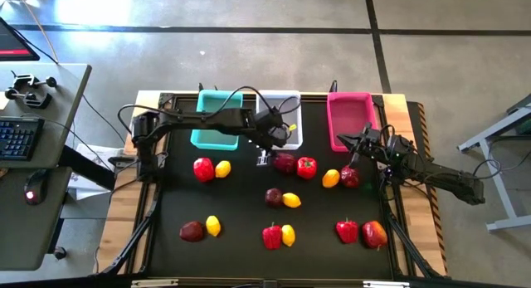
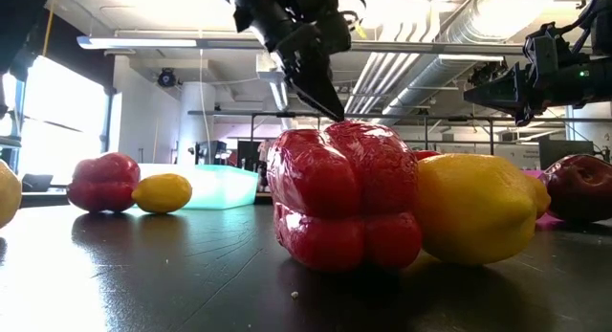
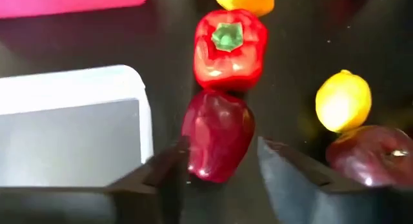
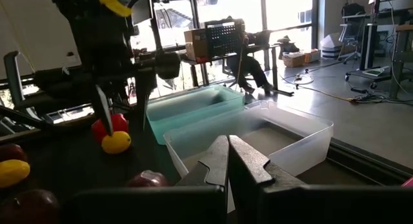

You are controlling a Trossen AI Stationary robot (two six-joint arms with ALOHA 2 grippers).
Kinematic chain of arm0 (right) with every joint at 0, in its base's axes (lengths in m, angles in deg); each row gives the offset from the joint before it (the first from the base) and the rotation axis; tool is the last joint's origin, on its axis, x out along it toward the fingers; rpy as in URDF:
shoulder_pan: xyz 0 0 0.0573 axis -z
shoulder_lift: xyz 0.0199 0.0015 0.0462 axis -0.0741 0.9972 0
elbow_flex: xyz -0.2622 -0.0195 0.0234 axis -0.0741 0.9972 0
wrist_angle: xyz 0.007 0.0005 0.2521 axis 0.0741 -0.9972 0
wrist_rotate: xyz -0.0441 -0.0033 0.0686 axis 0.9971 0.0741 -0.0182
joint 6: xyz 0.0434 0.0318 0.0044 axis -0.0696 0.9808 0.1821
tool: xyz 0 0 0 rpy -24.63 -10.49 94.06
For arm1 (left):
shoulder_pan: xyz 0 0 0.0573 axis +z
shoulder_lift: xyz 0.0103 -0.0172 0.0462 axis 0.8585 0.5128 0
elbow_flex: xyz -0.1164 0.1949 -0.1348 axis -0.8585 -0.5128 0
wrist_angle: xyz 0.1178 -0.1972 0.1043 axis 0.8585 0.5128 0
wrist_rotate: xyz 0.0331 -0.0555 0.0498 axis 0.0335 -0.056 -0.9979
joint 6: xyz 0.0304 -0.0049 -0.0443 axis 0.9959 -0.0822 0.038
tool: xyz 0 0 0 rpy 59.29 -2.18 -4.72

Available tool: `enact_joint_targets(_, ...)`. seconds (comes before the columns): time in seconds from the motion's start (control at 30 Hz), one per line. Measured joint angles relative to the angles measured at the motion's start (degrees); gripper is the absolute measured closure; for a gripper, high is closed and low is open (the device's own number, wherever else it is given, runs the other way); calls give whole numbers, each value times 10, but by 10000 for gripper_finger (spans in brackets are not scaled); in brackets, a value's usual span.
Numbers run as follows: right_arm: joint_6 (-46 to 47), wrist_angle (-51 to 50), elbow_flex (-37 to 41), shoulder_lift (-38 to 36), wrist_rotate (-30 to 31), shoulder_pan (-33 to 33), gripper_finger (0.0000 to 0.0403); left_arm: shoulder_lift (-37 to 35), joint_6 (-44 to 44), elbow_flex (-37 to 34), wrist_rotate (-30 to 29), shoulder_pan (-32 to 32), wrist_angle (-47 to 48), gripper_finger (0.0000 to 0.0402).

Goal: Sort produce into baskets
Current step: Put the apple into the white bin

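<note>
Produce lies scattered over the black counter [image 1: 166, 255], none of it in a basket as far as the high view shows. Largest first: the counter carries both dark arms, the left one reaching from its base at the left edge across the far side, the right one coming in from the right edge.

Three baskets stand in a row along the far edge: the teal basket [image 1: 217, 122] on the left, the white basket [image 1: 290, 130] in the middle, partly covered by the left arm, and the pink basket [image 1: 348, 119] on the right.

The left gripper [image 1: 264, 158] hangs just in front of the white basket, fingers parted, hovering well above a dark maroon fruit [image 3: 217, 135] without touching it; the fruit rests on the counter. A red pepper [image 3: 230, 48] touches that fruit on its right side, and beyond it lies a yellow lemon [image 3: 244, 0].

The right gripper [image 4: 227, 161] waits near the pink basket's front corner, above the counter, its fingers pressed together and holding nothing.

Smaller things: a pepper and lemon pair [image 1: 211, 168] sits in front of the teal basket; a maroon fruit with a lemon [image 1: 282, 197] lies mid-counter; along the near edge are another maroon-and-lemon pair [image 1: 201, 229], a pepper with a lemon [image 1: 279, 236], and a pepper beside a red fruit [image 1: 361, 232].
</note>
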Motion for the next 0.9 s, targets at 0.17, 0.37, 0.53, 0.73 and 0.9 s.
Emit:
enact_joint_targets(0.17, 0, 0, 0, 0, 4, 0, 402, 30, 5, 0, -11, -8, 0, 149)
enact_joint_targets(0.37, 0, 1, 0, 0, 4, 0, 402, 57, 20, 6, -13, -9, -10, 141)
enact_joint_targets(0.53, 0, 1, 0, 0, 4, 0, 402, 79, 33, 6, -12, -9, -14, 140)
enact_joint_targets(0.73, 0, 1, 0, 0, 4, 0, 402, 96, 36, 6, -12, -9, -36, 140)
enact_joint_targets(0.9, 0, 1, 0, 0, 5, 0, 402, 106, 46, 6, -14, -9, -35, 140)
